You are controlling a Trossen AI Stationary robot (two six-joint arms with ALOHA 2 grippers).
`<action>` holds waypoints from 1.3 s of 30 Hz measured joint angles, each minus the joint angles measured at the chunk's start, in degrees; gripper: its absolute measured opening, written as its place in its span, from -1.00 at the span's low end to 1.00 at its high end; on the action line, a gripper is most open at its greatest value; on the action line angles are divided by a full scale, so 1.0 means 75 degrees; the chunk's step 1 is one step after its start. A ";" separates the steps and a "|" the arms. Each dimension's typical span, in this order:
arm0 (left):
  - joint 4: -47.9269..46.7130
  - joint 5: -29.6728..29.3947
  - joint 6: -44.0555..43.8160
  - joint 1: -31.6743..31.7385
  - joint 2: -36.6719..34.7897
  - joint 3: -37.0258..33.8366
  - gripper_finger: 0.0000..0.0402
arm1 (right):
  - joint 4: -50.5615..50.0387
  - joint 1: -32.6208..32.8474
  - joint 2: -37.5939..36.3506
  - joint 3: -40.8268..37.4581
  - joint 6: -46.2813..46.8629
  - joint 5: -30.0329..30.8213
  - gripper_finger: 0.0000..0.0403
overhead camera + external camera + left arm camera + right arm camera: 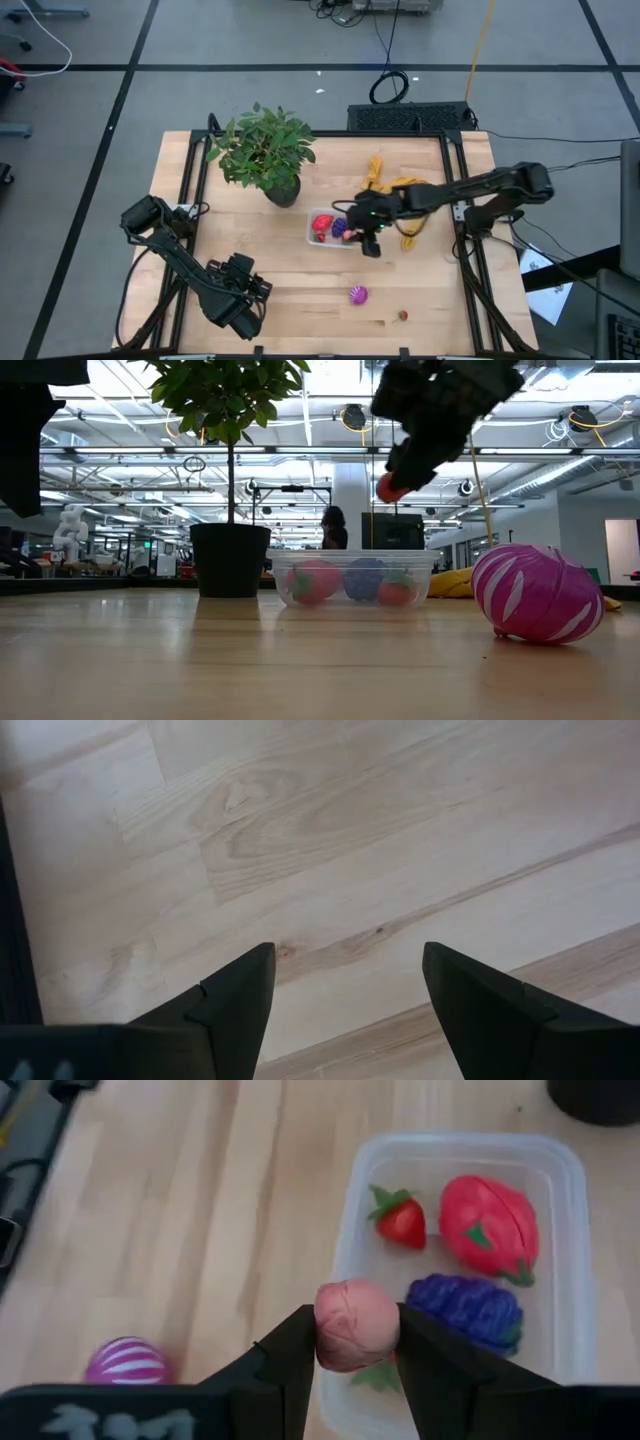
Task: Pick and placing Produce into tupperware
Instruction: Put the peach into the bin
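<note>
Fingers of my right gripper (357,1342) clamp the pink fruit (355,1325) above the tupperware's (575,1230) three-o'clock rim, poised to drop it in.

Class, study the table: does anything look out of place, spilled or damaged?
Nothing looks damaged or spilled. Two fruits lie outside the tupperware: a striped magenta one and a small red one on the bare wood.

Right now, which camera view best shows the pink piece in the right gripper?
The right wrist view: the pink piece sits large between the right gripper fingers, above the tupperware. The low view shows a reddish sliver; the high view shows it small; the left wrist view shows only table.
</note>
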 joint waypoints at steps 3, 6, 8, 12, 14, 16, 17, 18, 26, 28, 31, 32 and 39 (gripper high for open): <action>0.0005 0.0000 0.0000 0.0000 0.0000 0.0003 0.28 | -0.0763 -0.0143 0.0595 0.0728 -0.0406 0.0001 -0.37; 0.0005 0.0003 0.0006 0.0000 0.0000 0.0002 0.28 | -0.1461 -0.0243 0.1107 0.1314 -0.0536 0.0005 -0.37; -0.0004 0.0000 0.0008 0.0000 0.0000 0.0003 0.28 | -0.1767 -0.0289 0.1409 0.1572 -0.0610 0.0008 -0.37; -0.0003 0.0000 0.0053 0.0000 0.0000 0.0002 0.28 | -0.2082 -0.0340 0.1868 0.1826 -0.0790 0.0010 -0.37; -0.0001 0.0000 0.0052 0.0000 0.0000 0.0003 0.28 | -0.2142 -0.0379 0.1996 0.1835 -0.0793 0.0009 -0.37; -0.0001 -0.0023 0.0053 0.0000 0.0000 0.0000 0.28 | -0.2308 -0.0427 0.2095 0.1840 -0.0793 0.0013 -0.37; -0.0001 -0.0042 0.0053 0.0000 0.0000 0.0001 0.28 | -0.2401 -0.0446 0.2132 0.1840 -0.0810 0.0015 -0.37; -0.0002 -0.0045 0.0052 0.0000 0.0000 0.0000 0.28 | -0.2479 -0.0465 0.2154 0.1840 -0.0845 0.0017 -0.37; -0.0003 -0.0117 0.0128 0.0000 0.0000 0.0000 0.28 | -0.2578 -0.0521 0.2147 0.1840 -0.1098 0.0018 -0.37; -0.0001 -0.0117 0.0128 0.0000 0.0000 0.0002 0.28 | -0.2634 -0.0521 0.2145 0.1840 -0.1188 0.0018 -0.37; -0.0001 -0.0119 0.0128 0.0000 0.0000 0.0000 0.28 | -0.2689 -0.0521 0.2145 0.1840 -0.1317 0.0018 -0.36; -0.0001 -0.0119 0.0132 0.0000 0.0000 0.0000 0.28 | -0.2698 -0.0521 0.2145 0.1840 -0.1358 0.0018 -0.36; -0.0001 -0.0121 0.0146 0.0000 0.0000 0.0000 0.28 | -0.2714 -0.0496 0.2145 0.1840 -0.1677 0.0004 -0.36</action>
